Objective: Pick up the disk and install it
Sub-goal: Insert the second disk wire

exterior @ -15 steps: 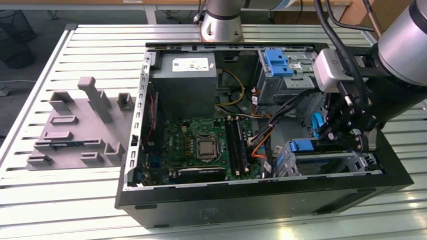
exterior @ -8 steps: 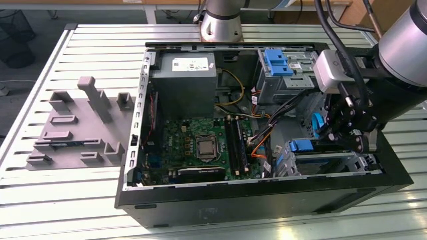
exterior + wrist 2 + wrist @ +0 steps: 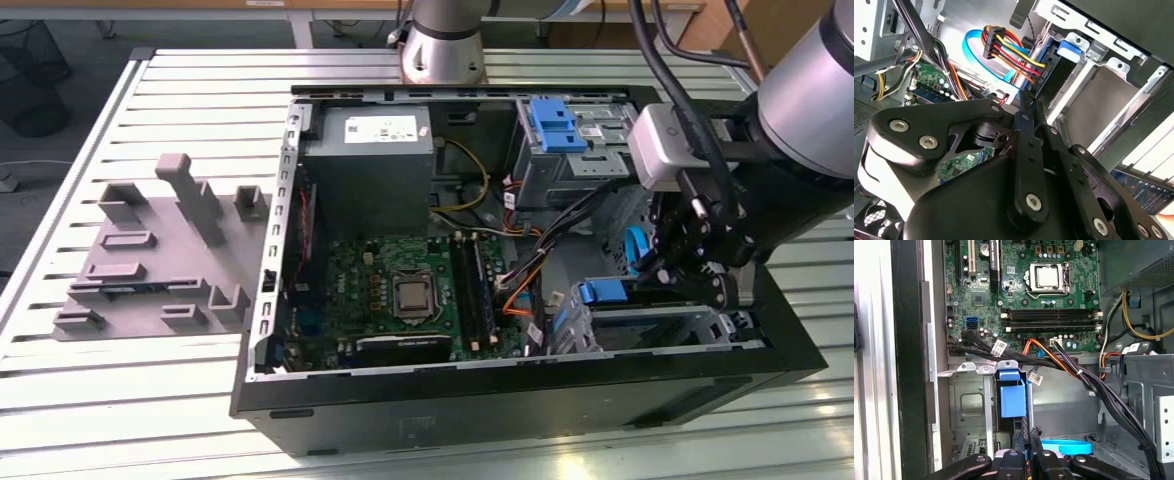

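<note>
The disk (image 3: 1013, 399) stands on edge in the lower drive cage (image 3: 969, 410) of the open computer case; its blue carrier tab (image 3: 607, 292) shows at the far end. In the second wrist view the disk's dark side (image 3: 1051, 80) runs from the blue tab (image 3: 1071, 50) back towards my fingers. My gripper (image 3: 1027, 437) is inside the case at the exterior view's right (image 3: 681, 272), right behind the disk's near end. Its two fingers (image 3: 1023, 117) lie close together with only a thin gap, narrower than the disk. Whether the tips touch the disk is hidden.
A second blue bracket (image 3: 558, 125) sits in the upper cage. A bundle of black, red and orange cables (image 3: 1079, 375) crosses beside the cage, with a flat blue cable (image 3: 1064, 446) below. The motherboard (image 3: 400, 290) and grey power supply (image 3: 371, 150) fill the case; a grey fixture (image 3: 160, 250) lies outside.
</note>
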Controlling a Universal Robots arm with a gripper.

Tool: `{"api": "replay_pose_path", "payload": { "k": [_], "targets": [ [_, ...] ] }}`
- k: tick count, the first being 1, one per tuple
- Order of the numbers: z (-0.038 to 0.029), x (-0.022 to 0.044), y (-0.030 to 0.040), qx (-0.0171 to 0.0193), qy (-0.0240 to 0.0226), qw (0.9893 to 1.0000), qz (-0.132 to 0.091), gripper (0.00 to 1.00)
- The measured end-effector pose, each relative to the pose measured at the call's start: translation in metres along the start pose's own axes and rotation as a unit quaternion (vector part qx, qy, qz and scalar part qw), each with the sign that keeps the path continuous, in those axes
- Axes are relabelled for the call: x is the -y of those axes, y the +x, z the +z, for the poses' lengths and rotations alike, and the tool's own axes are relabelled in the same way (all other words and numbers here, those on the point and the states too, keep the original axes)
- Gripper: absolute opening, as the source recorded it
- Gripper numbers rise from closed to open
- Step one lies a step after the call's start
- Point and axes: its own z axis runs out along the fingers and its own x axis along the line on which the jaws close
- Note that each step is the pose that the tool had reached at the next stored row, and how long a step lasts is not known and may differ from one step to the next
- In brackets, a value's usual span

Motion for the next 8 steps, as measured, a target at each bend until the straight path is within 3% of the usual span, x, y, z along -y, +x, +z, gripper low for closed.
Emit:
{"api": "replay_pose_path", "payload": {
  "k": [8],
  "targets": [
    [0.0016,0.0011,0.0003,0.0001,0.0000,1.0000,0.000,0.16]
  ]
}}
